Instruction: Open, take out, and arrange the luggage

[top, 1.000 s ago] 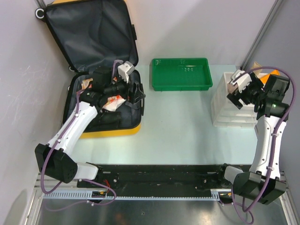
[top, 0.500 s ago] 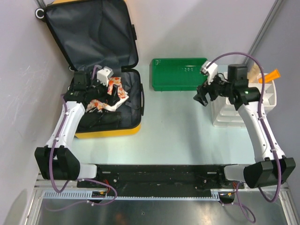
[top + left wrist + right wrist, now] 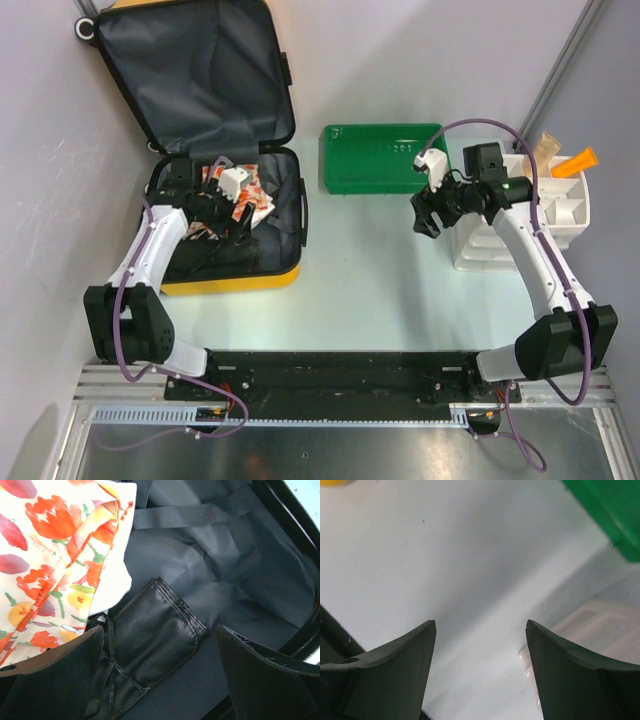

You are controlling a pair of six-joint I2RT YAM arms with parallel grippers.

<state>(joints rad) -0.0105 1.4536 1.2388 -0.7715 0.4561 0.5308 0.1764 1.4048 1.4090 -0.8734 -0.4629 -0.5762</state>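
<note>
My right gripper [image 3: 480,665], wide and empty, has left the white plastic organizer [image 3: 560,205] at three o'clock. My wide left gripper [image 3: 160,672] now hangs over a black leather pouch [image 3: 150,630] in the open yellow suitcase [image 3: 230,283] at ten o'clock: probably next out.

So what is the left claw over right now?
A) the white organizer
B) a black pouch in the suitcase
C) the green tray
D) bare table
B: in the left wrist view, the black pouch lies between the fingers of the open left gripper, on the grey lining of the suitcase and beside a floral cloth.
</note>
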